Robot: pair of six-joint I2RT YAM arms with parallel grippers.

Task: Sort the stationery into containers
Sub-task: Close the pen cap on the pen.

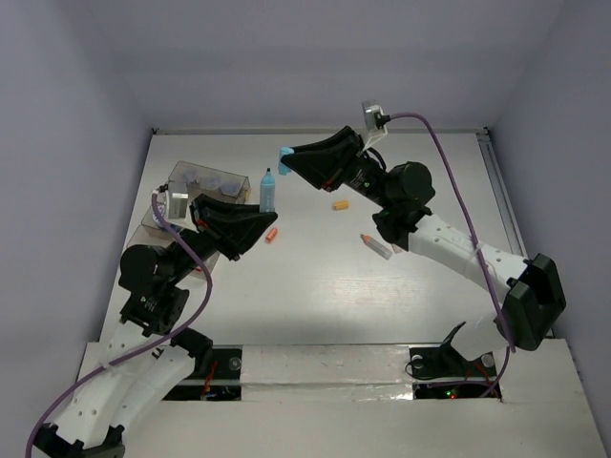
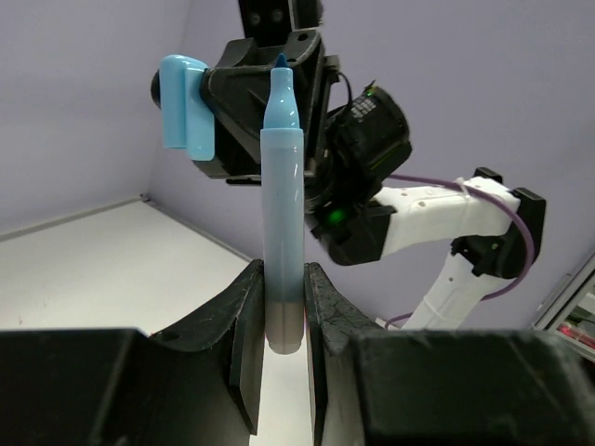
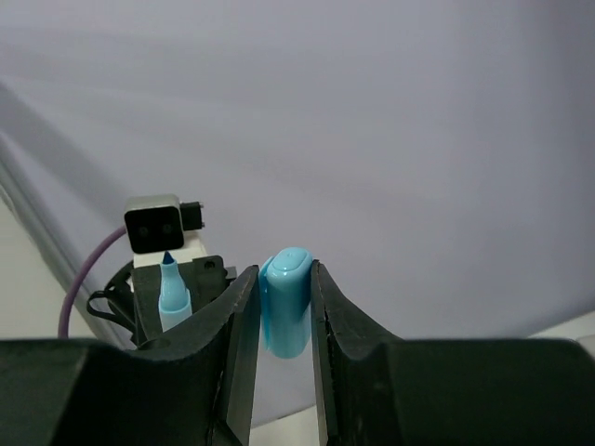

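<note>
Left jaws are clamping the blue marker (image 2: pixel 282 223) upright, tip up; right jaws are pinching its cap (image 2: pixel 186 102) just beside that tip.

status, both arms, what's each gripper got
Left gripper shut on uncapped light-blue marker, upright. Right gripper shut on matching light-blue cap, apart from the tip. Clear plastic bins far left; short orange marker lying loose, not in the way.
</note>
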